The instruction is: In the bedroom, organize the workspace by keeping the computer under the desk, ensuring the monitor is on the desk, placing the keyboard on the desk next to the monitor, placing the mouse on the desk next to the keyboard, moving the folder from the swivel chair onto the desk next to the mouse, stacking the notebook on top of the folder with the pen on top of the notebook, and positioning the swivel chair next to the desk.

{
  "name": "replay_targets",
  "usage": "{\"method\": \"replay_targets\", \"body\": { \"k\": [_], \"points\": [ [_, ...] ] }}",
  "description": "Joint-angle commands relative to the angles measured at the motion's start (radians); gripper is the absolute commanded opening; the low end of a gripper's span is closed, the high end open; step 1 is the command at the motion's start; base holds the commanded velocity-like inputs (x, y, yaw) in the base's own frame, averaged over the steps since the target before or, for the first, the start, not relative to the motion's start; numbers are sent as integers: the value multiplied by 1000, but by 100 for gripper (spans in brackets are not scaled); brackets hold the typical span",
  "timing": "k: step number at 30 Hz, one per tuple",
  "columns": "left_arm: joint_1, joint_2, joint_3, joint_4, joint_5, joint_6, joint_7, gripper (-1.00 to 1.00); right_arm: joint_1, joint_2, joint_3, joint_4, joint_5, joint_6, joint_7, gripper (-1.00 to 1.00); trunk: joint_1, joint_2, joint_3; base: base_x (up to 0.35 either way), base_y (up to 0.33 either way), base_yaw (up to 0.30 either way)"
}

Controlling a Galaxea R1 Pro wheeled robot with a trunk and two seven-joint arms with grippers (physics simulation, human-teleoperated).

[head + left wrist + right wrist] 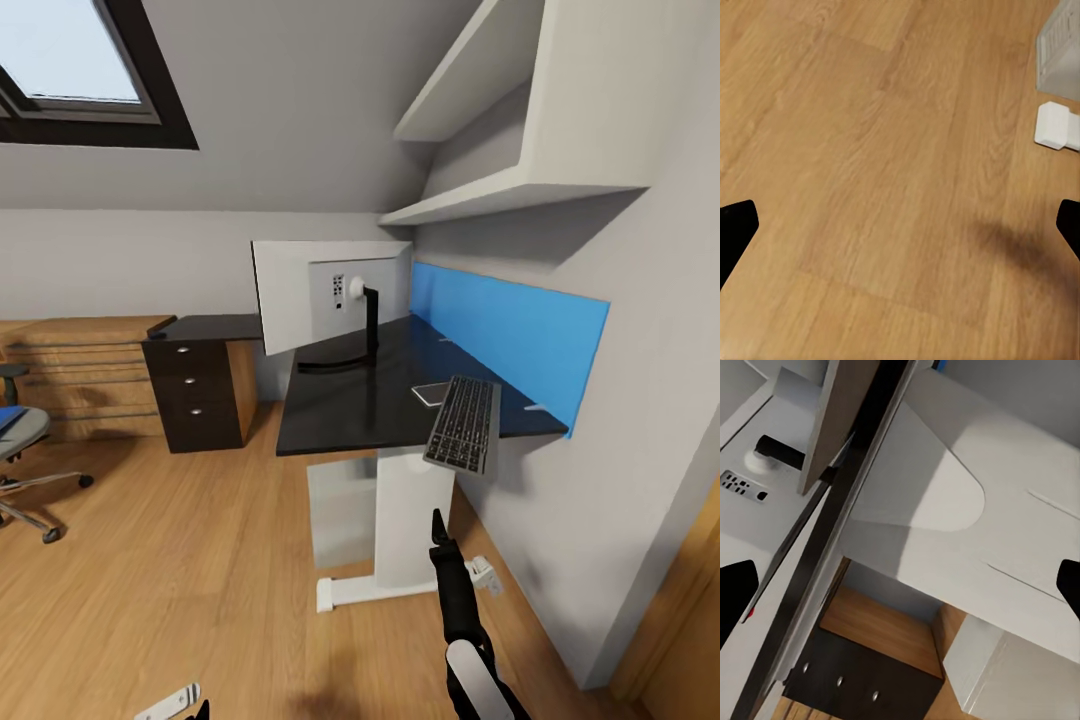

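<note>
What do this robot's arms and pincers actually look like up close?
In the head view the right arm is a slim black limb with a glossy white shell section lower down, ending in a narrow black pointed pincer. In both wrist views the fingers appear as plain matte black tips at the picture's edges. No cables or markings are visible.

One bench (350, 405), one monitor (300, 295), one keyboard (464, 424), one swivel chair (20, 440), one computer (340, 510), two wall shelves (480, 195).
</note>
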Motion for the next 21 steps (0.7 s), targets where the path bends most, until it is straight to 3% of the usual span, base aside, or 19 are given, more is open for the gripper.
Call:
{"method": "replay_targets", "body": {
  "k": [1,12,21],
  "points": [
    [0,1,-5,-1,11,-7,6,100,-1,0,2,1,-11,-3,7,100,-4,7,2,9,3,0],
    [0,1,-5,-1,11,-7,9,100,-1,0,-32,1,-10,-3,-5,100,-46,84,37,1,0,0],
    [0,1,-5,-1,11,-8,9,100,-1,0,-35,4,-10,-3,-5,100,-81,147,65,0,0,0]
  ]
}}
